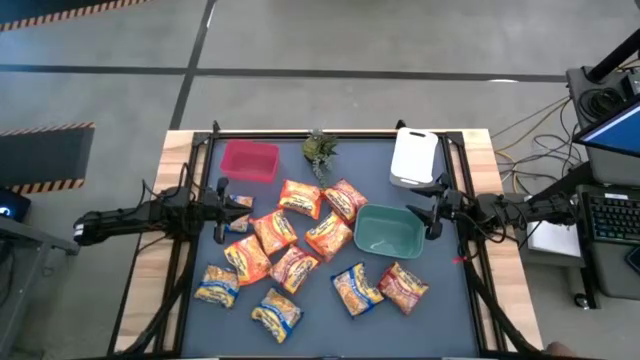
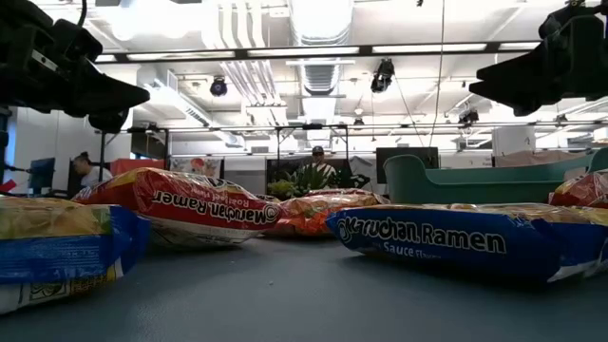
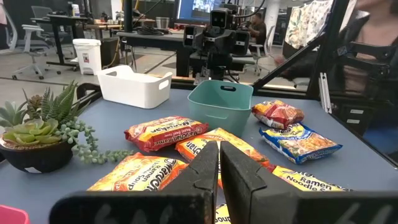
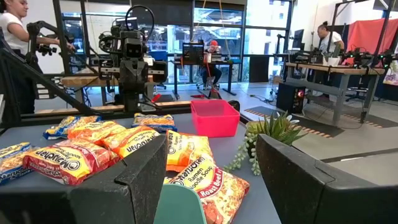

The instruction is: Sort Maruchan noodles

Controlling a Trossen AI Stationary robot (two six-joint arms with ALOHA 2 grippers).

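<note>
Eleven Maruchan ramen packets [image 1: 273, 232] can be counted on the table [image 1: 440, 310], spread beside the teal bin [image 1: 388, 232]: four orange [image 1: 300, 198], three red [image 1: 403, 287] and four yellow-with-blue [image 1: 276, 311], one of these part-hidden on the side farthest from the teal bin. There are three bins in all: the teal one, a white one [image 1: 413, 155] just behind it and a pink one [image 1: 249, 160] well apart from it. One potted succulent [image 1: 320, 150] stands between the pink and white bins. Two end effectors, left [image 1: 222, 205] and right [image 1: 432, 205].
</note>
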